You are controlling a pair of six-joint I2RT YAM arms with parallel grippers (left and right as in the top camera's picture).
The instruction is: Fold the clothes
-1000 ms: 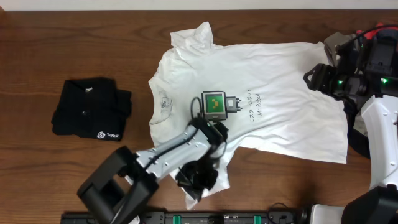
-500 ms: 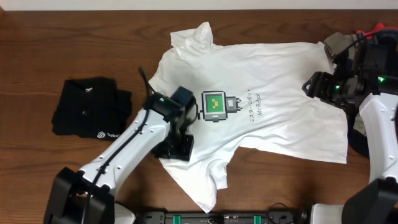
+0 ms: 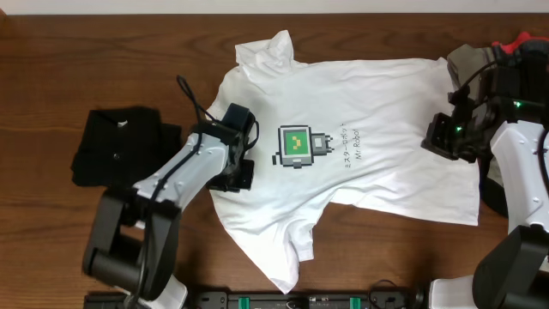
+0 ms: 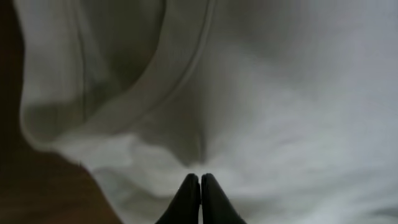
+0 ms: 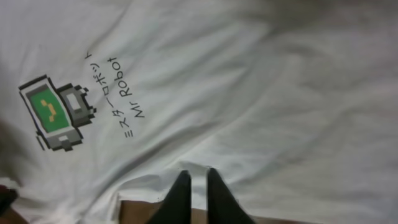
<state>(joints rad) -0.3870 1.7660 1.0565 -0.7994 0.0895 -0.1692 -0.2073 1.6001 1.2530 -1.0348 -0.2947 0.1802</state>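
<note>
At the near edge of the desk (image 3: 86,51), a black rail (image 3: 300,300) with green bits is cut off by the frame. The white T-shirt (image 3: 377,103) lies face up at the desk's centre, with its collar toward 9 o'clock and its hem toward 3 o'clock. One sleeve (image 3: 287,253) reaches toward 6 o'clock and the other sleeve (image 3: 268,50) toward 12 o'clock.

The left hand (image 4: 200,180) is at the collar (image 4: 180,68). Its fingertips are pressed together, empty, just above the white cloth. From overhead, the arm hides the neck opening.

The robot print (image 3: 298,146) sits in the middle of the chest, with the black lettering (image 3: 352,148) just to its 3 o'clock.

The right hand (image 5: 196,183) is at the hem. Its fingers are drawn almost together, holding nothing, well above the cloth. Below the tips the wrist view is blurred.

At 9 o'clock, apart from the shirt, lies a folded black garment (image 3: 116,146) whose near corner is covered by the left arm. At 2 o'clock, a khaki-grey piece (image 3: 463,58) and a scrap of red cloth (image 3: 521,40) show behind the right arm. Both are mostly hidden or cropped, and their shapes cannot be made out.
</note>
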